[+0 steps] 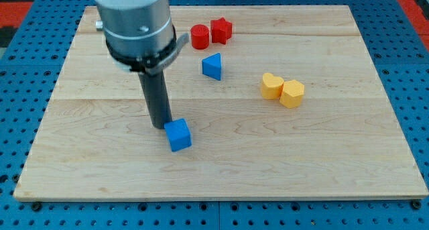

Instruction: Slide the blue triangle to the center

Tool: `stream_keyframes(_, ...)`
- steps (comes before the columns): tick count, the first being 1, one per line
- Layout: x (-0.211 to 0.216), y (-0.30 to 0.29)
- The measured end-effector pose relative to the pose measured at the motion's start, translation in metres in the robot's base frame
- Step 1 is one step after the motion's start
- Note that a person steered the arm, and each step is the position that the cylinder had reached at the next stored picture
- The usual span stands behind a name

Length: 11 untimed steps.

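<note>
The blue triangle (212, 66) lies on the wooden board (335, 156) above the board's middle, just below the red blocks. My tip (159, 125) rests on the board left of centre, well below and to the left of the blue triangle. It stands right beside the upper left edge of a blue cube (178, 135); I cannot tell whether it touches it.
A red cylinder (200, 37) and a red star (220, 30) sit side by side near the view's top. A yellow heart (271, 86) and a yellow hexagon (292, 94) touch each other at the right. The arm's grey body (134, 22) hangs over the upper left.
</note>
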State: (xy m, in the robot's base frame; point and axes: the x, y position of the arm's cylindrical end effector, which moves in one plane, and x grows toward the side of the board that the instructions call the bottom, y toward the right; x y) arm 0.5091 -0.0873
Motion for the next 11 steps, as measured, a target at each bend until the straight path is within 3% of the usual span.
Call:
stream_keyframes(2,-0.007,0.014)
stream_keyframes(3,-0.003,0.059)
stream_keyframes(4,0.019,0.024)
stream_keyframes(5,-0.012,0.021)
stream_keyframes(6,-0.088,0.037)
stream_keyframes(7,-0.110,0.114)
stream_keyframes(8,-0.136,0.133)
stream_keyframes(9,-0.181,0.108)
stream_keyframes(10,-0.127,0.037)
stream_keyframes(11,-0.099,0.036)
